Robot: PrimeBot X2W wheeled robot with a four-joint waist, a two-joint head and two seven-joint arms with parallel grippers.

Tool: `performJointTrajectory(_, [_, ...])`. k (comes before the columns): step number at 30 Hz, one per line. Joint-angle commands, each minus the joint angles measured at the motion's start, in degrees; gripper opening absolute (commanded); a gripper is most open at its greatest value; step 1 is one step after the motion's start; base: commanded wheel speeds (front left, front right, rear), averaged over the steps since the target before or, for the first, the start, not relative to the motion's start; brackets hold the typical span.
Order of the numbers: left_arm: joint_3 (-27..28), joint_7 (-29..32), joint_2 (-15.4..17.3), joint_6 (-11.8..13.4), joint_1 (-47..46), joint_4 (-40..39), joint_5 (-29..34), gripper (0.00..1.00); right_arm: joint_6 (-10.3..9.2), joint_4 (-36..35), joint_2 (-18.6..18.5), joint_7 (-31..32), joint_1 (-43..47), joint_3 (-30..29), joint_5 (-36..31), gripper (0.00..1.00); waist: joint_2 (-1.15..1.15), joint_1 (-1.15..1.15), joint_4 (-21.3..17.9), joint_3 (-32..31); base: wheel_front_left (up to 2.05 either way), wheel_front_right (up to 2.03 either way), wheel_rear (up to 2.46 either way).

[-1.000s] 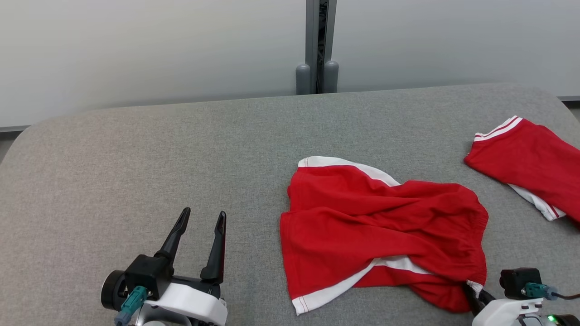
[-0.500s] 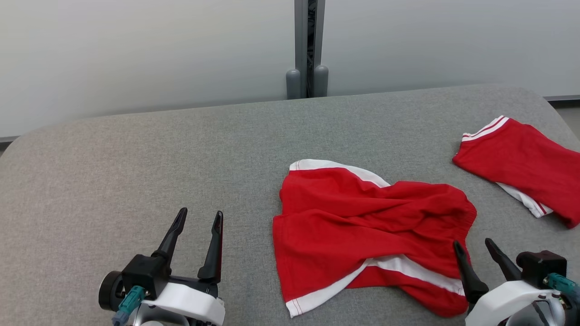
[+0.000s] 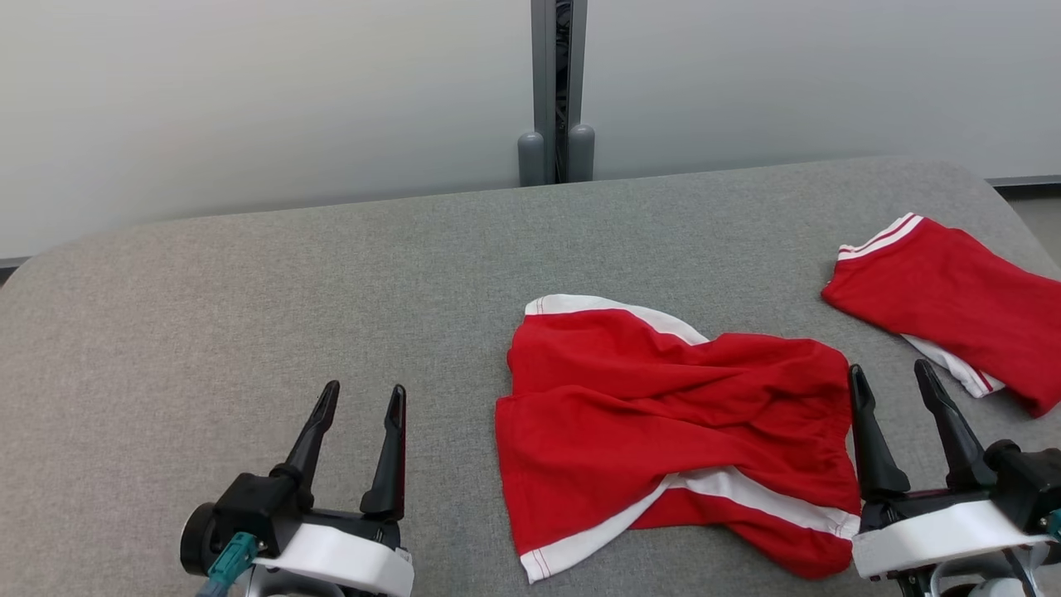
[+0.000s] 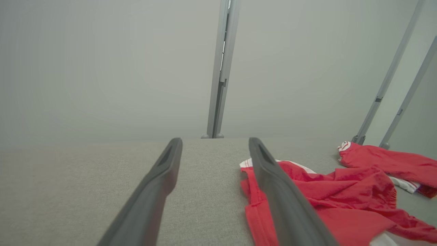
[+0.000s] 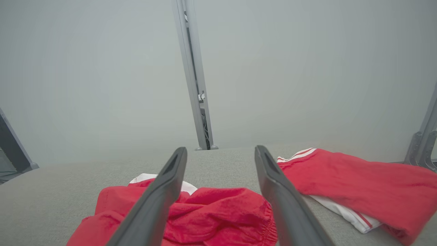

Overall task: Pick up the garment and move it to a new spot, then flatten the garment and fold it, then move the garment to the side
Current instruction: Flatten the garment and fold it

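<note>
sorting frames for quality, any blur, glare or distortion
Head view: sharp, evenly lit, no glare on the crumpled red shorts with white trim. Left wrist view: left tool blurred up close. Right wrist view: grey metal post leans, wide-angle skew.

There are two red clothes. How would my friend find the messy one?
Start at the big grey table. Between the left gripper and the right gripper lies the crumpled red garment. It is wrinkled, with a white band across it; the other red garment lies smoother at the table's right edge.
</note>
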Motion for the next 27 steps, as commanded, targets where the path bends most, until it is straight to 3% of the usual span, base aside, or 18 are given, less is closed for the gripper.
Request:
performJointTrajectory(1, [-0.3,-0.2,0.2,0.5,0.7,-0.6,-0.7,1.0,0.03,-0.6,0.4,-1.4,0.2,-0.3,0.2,1.0,0.0,0.0,0.1,0.0,0.0,0.0,0.0])
performJointTrajectory(15, [-1.6,-0.2,0.2,1.4,2.0,-0.8,-2.2,1.0,0.03,0.1,1.2,-3.7,0.7,0.2,0.9,1.0,0.0,0.0,1.0,-0.1,0.0,0.0,0.0])
performJointTrajectory(22, [-3.8,-0.2,0.2,-0.1,3.7,1.9,-8.3,1.0,0.03,1.2,1.0,-3.7,1.4,-0.4,0.9,1.0,0.0,0.0,0.3,0.5,0.0,0.0,0.0])
performJointTrajectory(27, [-10.0,-0.2,0.2,-2.1,5.0,8.0,-9.9,1.0,0.03,1.8,1.1,-3.7,0.9,-0.9,0.8,1.0,0.0,0.0,-0.1,1.3,0.0,0.0,0.0])
